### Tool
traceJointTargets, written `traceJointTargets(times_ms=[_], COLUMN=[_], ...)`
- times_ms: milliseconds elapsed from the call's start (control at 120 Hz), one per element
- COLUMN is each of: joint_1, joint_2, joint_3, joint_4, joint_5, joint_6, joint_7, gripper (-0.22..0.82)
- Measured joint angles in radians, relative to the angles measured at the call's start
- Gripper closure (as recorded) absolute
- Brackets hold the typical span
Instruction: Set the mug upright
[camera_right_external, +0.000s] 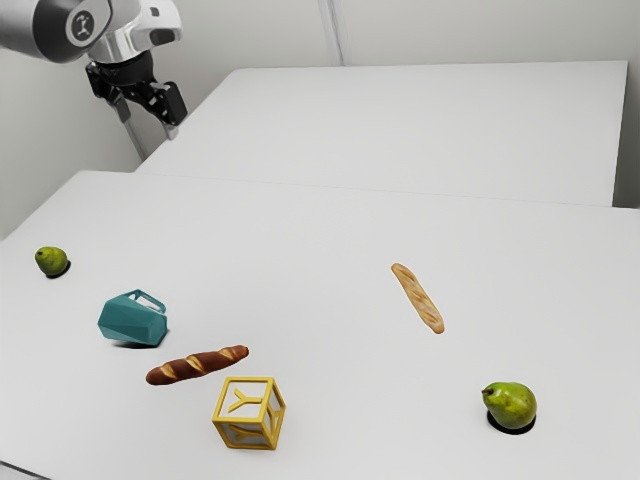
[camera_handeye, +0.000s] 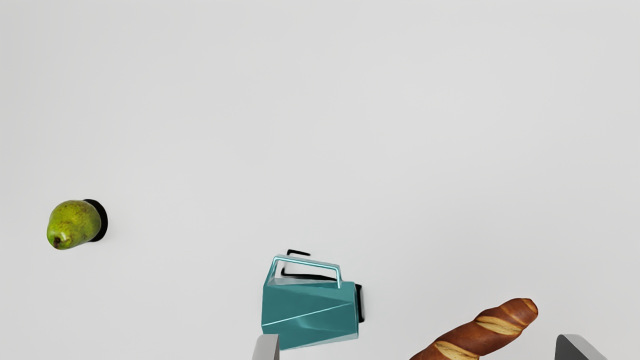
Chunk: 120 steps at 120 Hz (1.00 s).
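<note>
Mug (camera_right_external: 133, 322) on its side on the counter (camera_right_external: 310, 250), toward the exterior view's left, handle (camera_handeye: 307, 261) out along the far side. Claw (camera_right_external: 148, 118) high above the counter, released, fingers wide apart, nothing between them. Brown loaf (camera_right_external: 197, 365) just right of the mug and nearer; the descent wants centring on the mug, clear of that loaf. Best grip, I judge: across the body, handle free. Mouth end hard to tell; settle it first. Then lift slightly, roll base-down, set flat, let go gently.
</note>
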Motion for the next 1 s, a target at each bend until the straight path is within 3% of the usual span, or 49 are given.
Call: traceJointTargets(times_ms=[233, 400, 700, 1000], joint_1=[0.020, 0.206, 0.564, 0.671], joint_2=[0.000, 0.022, 0.177, 0.380], joint_3=[0.004, 0.003, 0.001, 0.006], joint_4=[-0.029, -0.054, -0.057, -0.052], joint_5=[-0.005, -0.117, -0.395, -0.517], joint_6=[0.018, 0.014, -0.080, -0.121], joint_7=[0.010, 0.016, 0.050, 0.166], gripper=[0.00, 0.00, 0.00, 0.00])
